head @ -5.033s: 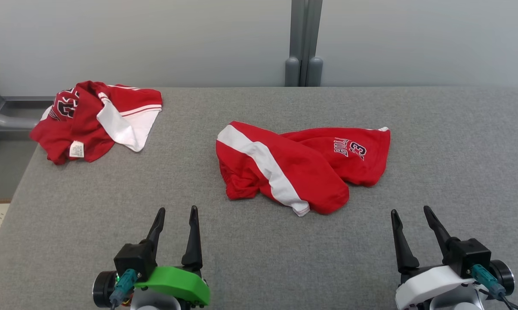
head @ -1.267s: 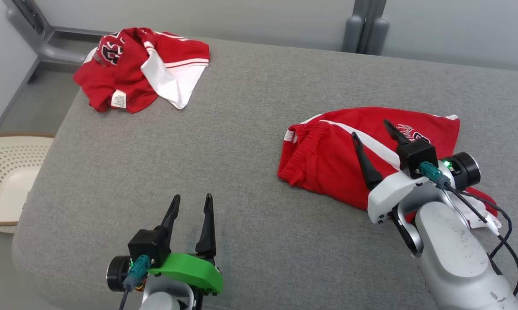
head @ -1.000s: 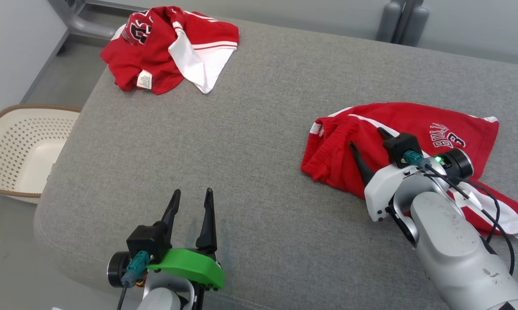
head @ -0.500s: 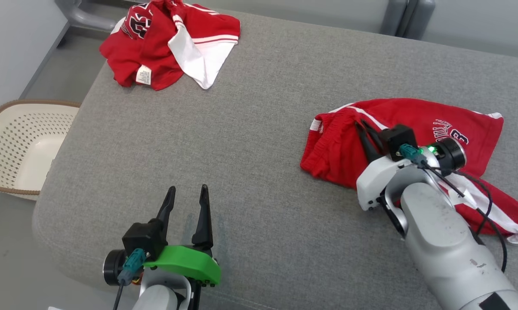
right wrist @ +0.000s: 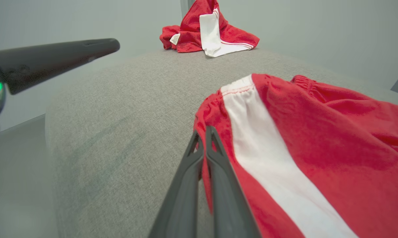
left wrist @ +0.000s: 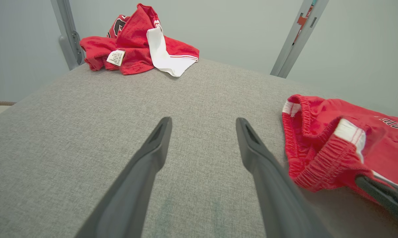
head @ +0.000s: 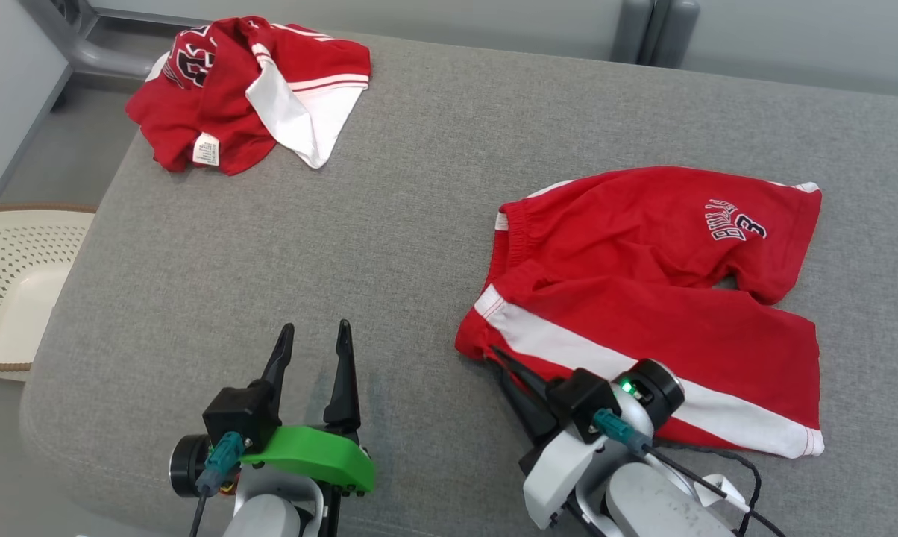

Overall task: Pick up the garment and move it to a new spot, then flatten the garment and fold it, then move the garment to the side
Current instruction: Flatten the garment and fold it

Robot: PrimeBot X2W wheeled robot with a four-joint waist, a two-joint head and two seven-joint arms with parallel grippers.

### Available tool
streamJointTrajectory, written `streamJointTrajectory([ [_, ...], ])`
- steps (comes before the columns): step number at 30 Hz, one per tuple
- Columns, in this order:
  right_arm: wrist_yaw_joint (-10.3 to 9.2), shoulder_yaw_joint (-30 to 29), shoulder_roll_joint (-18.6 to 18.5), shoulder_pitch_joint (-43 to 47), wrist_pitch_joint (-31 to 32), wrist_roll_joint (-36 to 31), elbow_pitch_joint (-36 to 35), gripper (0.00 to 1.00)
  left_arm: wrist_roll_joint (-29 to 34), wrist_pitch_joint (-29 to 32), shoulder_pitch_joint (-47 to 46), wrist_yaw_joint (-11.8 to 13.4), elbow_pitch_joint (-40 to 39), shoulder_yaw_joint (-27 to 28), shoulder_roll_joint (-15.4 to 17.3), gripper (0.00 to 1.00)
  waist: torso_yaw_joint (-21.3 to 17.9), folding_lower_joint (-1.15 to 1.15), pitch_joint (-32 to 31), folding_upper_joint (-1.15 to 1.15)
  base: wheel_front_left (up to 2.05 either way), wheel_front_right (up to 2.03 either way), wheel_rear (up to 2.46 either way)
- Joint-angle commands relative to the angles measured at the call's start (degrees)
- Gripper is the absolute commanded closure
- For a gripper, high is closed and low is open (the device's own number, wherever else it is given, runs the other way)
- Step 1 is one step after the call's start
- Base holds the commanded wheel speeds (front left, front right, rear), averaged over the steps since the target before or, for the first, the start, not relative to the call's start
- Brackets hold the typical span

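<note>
Head view: the right pincer [head: 495, 355], clenched, is gripping the garment [head: 665, 298] by its waistband [head: 510, 242] and is drawing it toward the near edge of the grey surface [head: 419, 186]. Half a second ago the shorts were lying bunched with the pincer closing over their middle. Now both legs are opening out on the right half of the surface, so the move to a new spot appears to be under way and the flattening partly begun, with the folding yet to come. The left pincer [head: 315, 328] is waiting released near the near edge. A second garment [head: 247, 89] is lying crumpled at the far left corner, and a perforated basket [head: 1, 298] is standing beyond the left edge.

Left wrist view: the left pincer [left wrist: 202, 124] is hanging spread over bare woven upholstery. The garment [left wrist: 318, 145] is showing its ruched elastic waistband [left wrist: 318, 163] just to one side.

Right wrist view: the right pincer [right wrist: 202, 134] is pressing its two dark fingers together on the soft red knit of the garment [right wrist: 318, 148], just beside its broad white stripe [right wrist: 268, 158]. The cloth is draping in loose, shallow folds.
</note>
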Motion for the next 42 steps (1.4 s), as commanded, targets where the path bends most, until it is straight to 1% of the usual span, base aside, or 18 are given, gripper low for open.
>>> streamJointTrajectory([
  [1, -0.1, 1.15, -0.2, 0.8, 0.37, 0.34, -0.5, 1.0, 0.5, -0.01, 0.26, -0.18, 0.17, 0.26, 0.13, 0.0, -0.75, 0.0, 0.17, 0.0, 0.0, 0.0, 0.0],
  [4, -0.1, 3.36, -0.16, 1.15, 0.74, -0.05, 0.01, 1.0, 0.48, -0.01, 0.0, -0.33, 0.41, 0.32, 0.14, 0.0, -1.51, 0.0, 0.29, 0.0, 0.0, 0.0, 0.0],
  [5, -0.1, 3.83, -0.15, 1.08, 0.7, -0.1, 0.32, 0.91, 0.48, -0.01, -0.07, -0.34, 0.46, 0.35, 0.13, 0.0, -1.77, 0.0, 0.31, 0.0, 0.0, 0.0, 0.0],
  [6, -0.1, 4.51, -0.16, 0.93, 0.76, -0.14, 0.92, 0.62, 0.49, -0.01, -0.15, -0.38, 0.56, 0.34, 0.13, 0.0, -2.06, 0.0, 0.31, 0.0, 0.0, 0.0, 0.0],
  [7, -0.1, 4.88, -0.16, 0.65, 0.69, -0.25, 1.25, 0.0, 0.52, -0.01, -0.17, -0.39, 0.61, 0.33, 0.13, 0.0, -2.33, 0.0, 0.33, 0.0, 0.0, 0.0, 0.0],
  [10, -0.1, 5.81, -0.14, 0.22, 0.28, 0.72, 1.46, 0.0, 0.57, -0.01, -0.17, -0.45, 0.94, 0.49, 0.14, 0.0, -3.32, 0.0, 0.21, 0.0, 0.0, 0.0, 0.0],
  [14, -0.1, 3.15, -0.16, 0.78, -0.33, 1.12, -0.85, 0.0, 0.88, -0.01, -0.29, -0.64, 1.22, 0.66, 0.13, 0.0, -4.69, 0.0, -0.51, 0.0, 0.0, 0.0, 0.0],
  [17, -0.1, -1.12, -0.17, 2.23, -0.5, 1.38, -3.88, 0.0, 1.18, -0.01, -0.84, -0.81, 1.0, 0.79, 0.14, 0.0, -5.56, 0.0, -1.44, 0.0, 0.0, 0.0, 0.0],
  [21, -0.1, -9.44, -0.18, 5.26, -0.55, 0.2, -10.32, 0.0, 1.62, -0.01, -1.48, -1.54, 0.56, 0.45, 0.14, 0.0, -6.59, 0.0, -3.11, 0.0, 0.0, 0.0, 0.0],
  [25, -0.1, -17.69, -0.16, 8.77, -0.54, -0.7, -14.89, 0.0, 1.83, -0.01, -1.13, -2.28, 0.76, -0.03, 0.14, 0.0, -7.39, 0.0, -5.17, 0.0, 0.0, 0.0, 0.0],
  [31, -0.1, -27.84, -0.14, 14.16, -0.54, -0.98, -18.56, 0.0, 1.65, -0.01, 1.18, -2.78, 1.55, -0.55, 0.15, 0.0, -8.37, 0.0, -8.32, 0.0, 0.0, 0.0, 0.0],
  [35, -0.1, -32.39, -0.14, 16.73, -0.54, -0.58, -19.3, 0.0, 1.36, -0.01, 2.78, -2.6, 1.8, -0.85, 0.15, 0.0, -8.87, 0.0, -10.11, 0.0, 0.0, 0.0, 0.0],
  [39, -0.1, -34.4, -0.15, 18.2, -0.55, 1.26, -19.07, 0.0, 1.01, -0.01, 4.3, -2.15, 1.05, -0.47, 0.15, 0.0, -9.82, 0.0, -11.5, 0.0, 0.0, 0.0, 0.0],
  [42, -0.1, -34.62, -0.13, 18.54, -0.55, 1.61, -18.63, 0.0, 1.14, -0.01, 4.99, -2.03, 0.59, -0.57, 0.15, 0.0, -10.16, 0.0, -12.1, 0.0, 0.0, 0.0, 0.0],
])
